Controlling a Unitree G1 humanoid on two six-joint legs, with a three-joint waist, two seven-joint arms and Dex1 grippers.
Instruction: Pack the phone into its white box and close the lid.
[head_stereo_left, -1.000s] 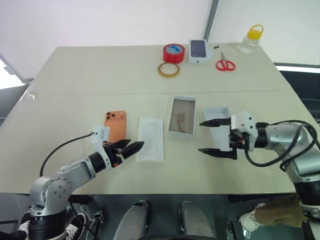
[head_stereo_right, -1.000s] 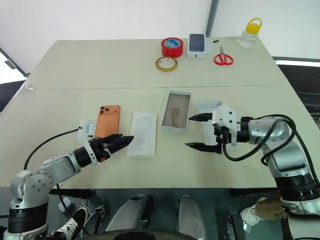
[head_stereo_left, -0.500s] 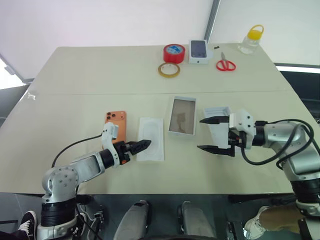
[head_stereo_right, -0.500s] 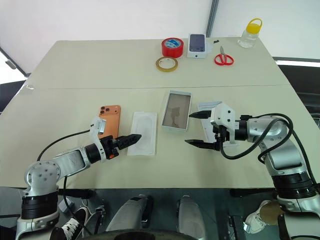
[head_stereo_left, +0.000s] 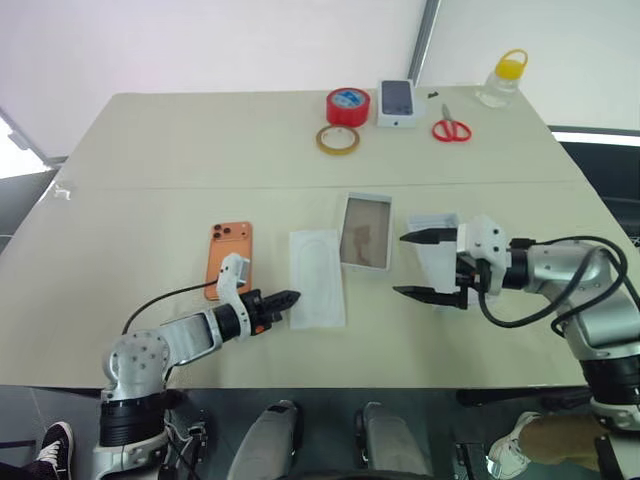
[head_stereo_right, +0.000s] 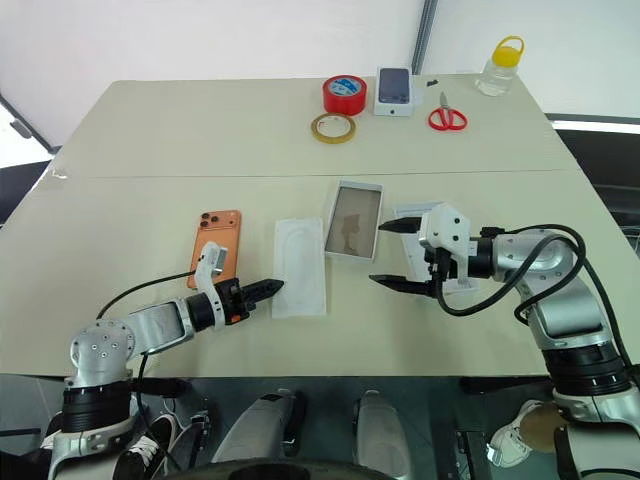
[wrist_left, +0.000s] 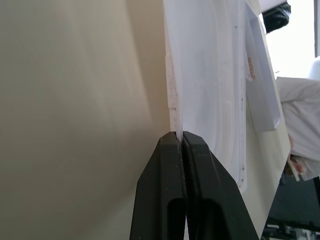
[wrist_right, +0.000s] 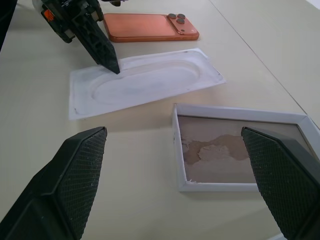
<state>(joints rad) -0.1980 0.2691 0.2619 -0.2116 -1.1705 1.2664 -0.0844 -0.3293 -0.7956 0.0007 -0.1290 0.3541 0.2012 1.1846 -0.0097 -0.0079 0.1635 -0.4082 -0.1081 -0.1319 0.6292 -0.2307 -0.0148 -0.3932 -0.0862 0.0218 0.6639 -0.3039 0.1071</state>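
My left gripper (head_stereo_left: 288, 298) is pinched shut on the left long edge of the thin white insert tray (head_stereo_left: 318, 277), a shallow bite that could slip or buckle it. My right gripper (head_stereo_left: 431, 266) hangs wide open, empty. Farther on, the orange phone (head_stereo_left: 229, 257) lies camera-up on the desk (head_stereo_left: 150, 170), the white box (head_stereo_left: 364, 232) open right of the insert.
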